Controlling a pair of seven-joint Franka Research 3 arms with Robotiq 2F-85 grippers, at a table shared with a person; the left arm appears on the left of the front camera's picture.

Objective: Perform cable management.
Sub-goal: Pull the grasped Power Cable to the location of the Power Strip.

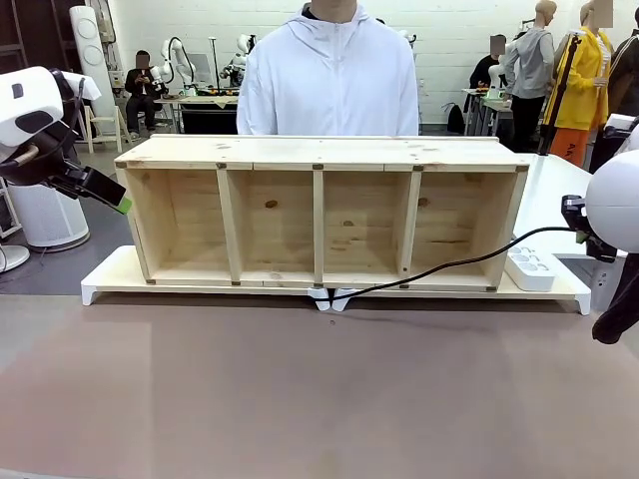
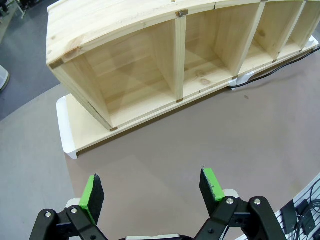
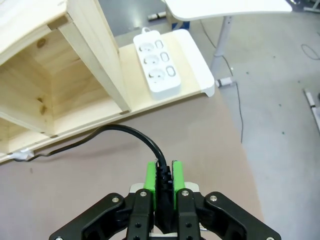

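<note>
Black cable [image 3: 120, 127] clamped at its end between right gripper [image 3: 163, 169] pads, probably for routing to power strip [image 3: 159, 62]; left gripper [image 2: 152, 187] spread wide, empty, parked clear.

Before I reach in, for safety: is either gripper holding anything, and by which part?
The right gripper holds the cable at its plug end; left gripper open, empty.

Lit brightly and evenly from overhead, indoors. Soft shadow inside the wooden shelf [image 1: 319, 215] compartments and beneath its white base [image 1: 110, 279]. Dull, matte sheen on the table [image 1: 300, 399]. Sharp up close, slightly soft far back. Bowed shelf edges in left wrist view, wide-angle.
</note>
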